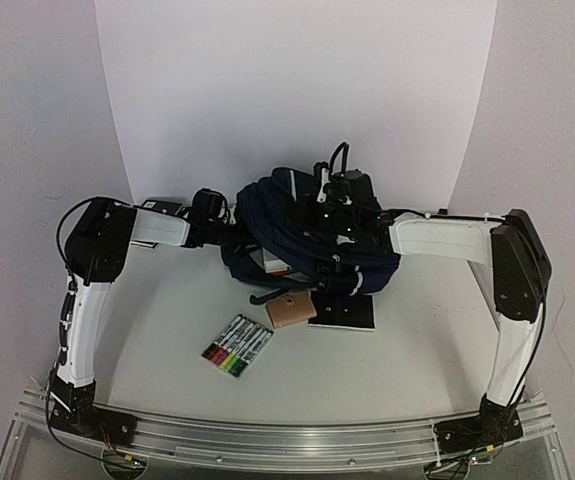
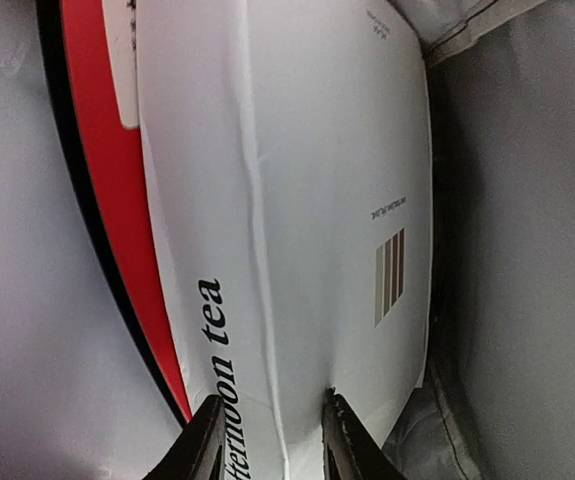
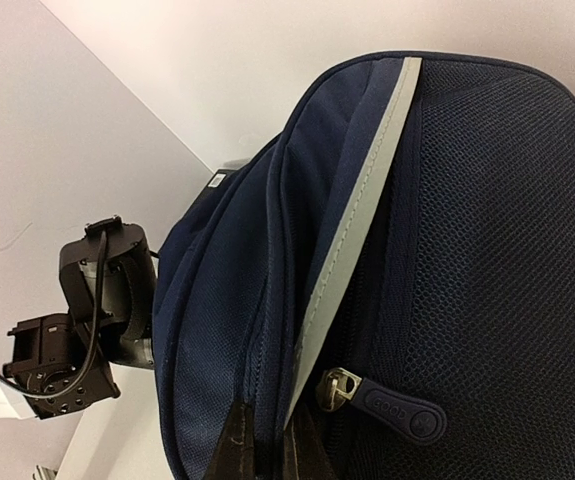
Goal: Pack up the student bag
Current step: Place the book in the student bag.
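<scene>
Navy-blue and big, the student bag (image 1: 272, 205) sits in the middle of the worktop (image 1: 397, 370), with its open mouth toward our left arm. We think we are at the step of putting a white book (image 2: 317, 200) inside, because grey lining shows beside it. Our left fingers (image 2: 202, 450) are partly closed, one on each side of a crease in the book, but we cannot tell if they really hold it. Our right fingers (image 3: 232, 450) are pinched shut on the edge of the bag by its pale stripe, and this seems to lift the mouth open. Both arms stretch inward, bent at the elbow, and meet at the bag. Next we should push the book deeper and let go. Then we can fetch the markers (image 1: 237, 347) and the black notebook (image 1: 352, 315).
</scene>
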